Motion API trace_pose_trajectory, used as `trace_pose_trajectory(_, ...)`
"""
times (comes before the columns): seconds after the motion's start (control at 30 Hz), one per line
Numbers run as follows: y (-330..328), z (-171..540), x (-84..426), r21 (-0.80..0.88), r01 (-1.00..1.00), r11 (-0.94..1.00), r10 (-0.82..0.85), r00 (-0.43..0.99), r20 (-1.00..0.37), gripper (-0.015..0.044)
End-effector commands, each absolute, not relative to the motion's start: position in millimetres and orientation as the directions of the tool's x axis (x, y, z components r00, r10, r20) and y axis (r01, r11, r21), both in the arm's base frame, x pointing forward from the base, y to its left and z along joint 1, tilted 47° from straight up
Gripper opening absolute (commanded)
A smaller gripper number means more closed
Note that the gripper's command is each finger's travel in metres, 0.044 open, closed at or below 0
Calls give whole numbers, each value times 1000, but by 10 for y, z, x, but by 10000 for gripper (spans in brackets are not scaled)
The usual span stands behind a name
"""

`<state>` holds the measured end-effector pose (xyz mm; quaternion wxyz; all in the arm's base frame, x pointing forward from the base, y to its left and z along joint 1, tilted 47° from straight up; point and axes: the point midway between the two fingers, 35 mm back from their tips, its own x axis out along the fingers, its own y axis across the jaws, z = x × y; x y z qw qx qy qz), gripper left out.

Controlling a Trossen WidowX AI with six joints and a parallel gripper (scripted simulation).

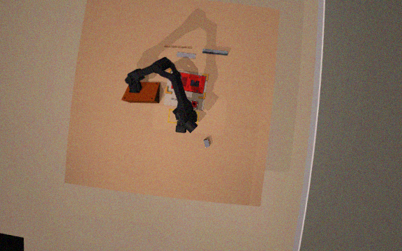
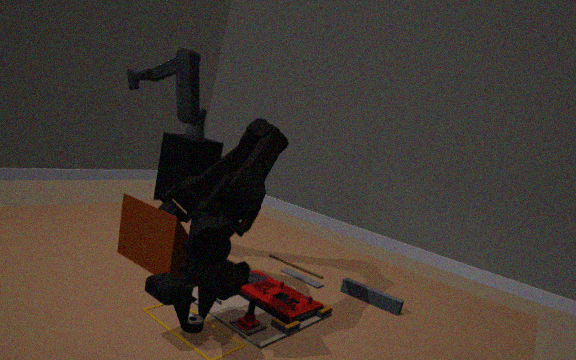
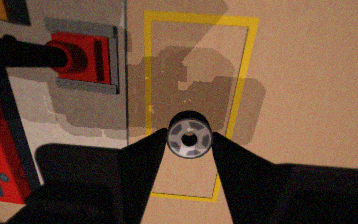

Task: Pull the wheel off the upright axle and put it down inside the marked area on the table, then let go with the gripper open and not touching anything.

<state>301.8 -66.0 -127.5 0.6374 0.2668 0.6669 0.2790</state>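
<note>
While the hand (image 3: 189, 142) hangs low over the tabletop (image 3: 310, 75), its two fingers are closed partway on the wheel (image 3: 189, 137), which sits between their tips inside the yellow outline (image 3: 240, 95), beside the axle (image 3: 30, 54).

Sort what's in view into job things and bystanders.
Job: wheel held in the gripper; upright axle on its red base; yellow marked area.

Bystanders: red board, orange wedge, grey bar, small grey block.
</note>
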Motion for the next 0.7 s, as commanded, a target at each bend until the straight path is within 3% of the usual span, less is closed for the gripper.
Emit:
trace_pose_trajectory(0.0,-660,-1271,3023,712,-2,702,711,-45,-702,210)
trace_pose_trajectory(0.13,-709,-1229,3030,712,-1,703,711,-44,-702,300)
trace_pose_trajectory(0.47,-1096,-857,3042,713,7,701,713,-39,-700,300)
trace_pose_trajectory(0.67,-1189,-493,2531,711,15,703,711,-39,-702,440)
